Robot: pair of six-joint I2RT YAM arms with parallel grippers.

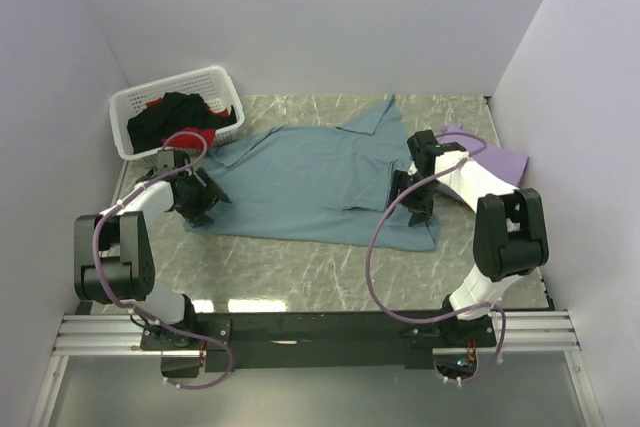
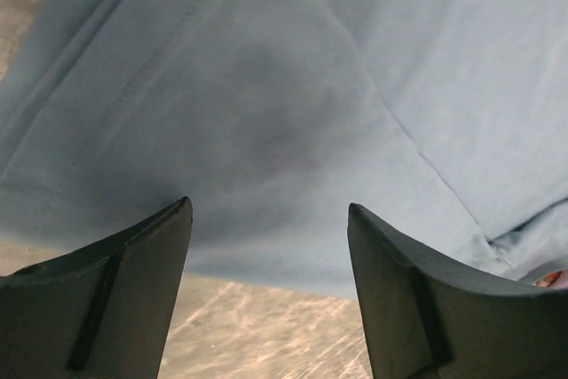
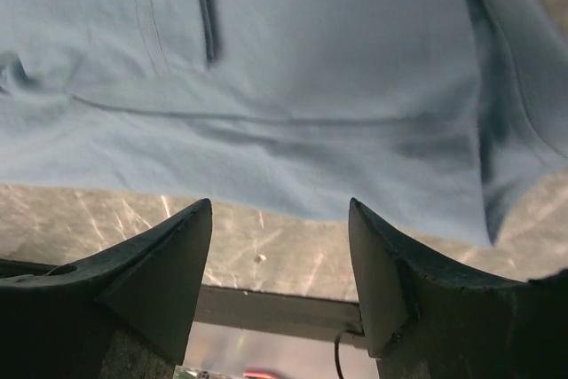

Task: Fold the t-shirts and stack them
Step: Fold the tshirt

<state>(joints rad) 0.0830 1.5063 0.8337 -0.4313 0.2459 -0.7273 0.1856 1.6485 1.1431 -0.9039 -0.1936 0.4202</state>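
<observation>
Teal t-shirt (image 1: 310, 179) lies spread flat on the surface (image 1: 300, 277). Left claw (image 1: 203, 202) at its 9 o'clock edge, right claw (image 1: 412, 199) at 3 o'clock, left open, right part open, both holding nothing. Black shirt (image 1: 175, 115) sits in the basket (image 1: 170, 87), 10 o'clock.

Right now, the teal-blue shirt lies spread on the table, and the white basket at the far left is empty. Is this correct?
The white basket is not empty: the top external view shows black cloth and red cloth in it. The rest holds: the teal-blue shirt lies spread on the table.
</observation>
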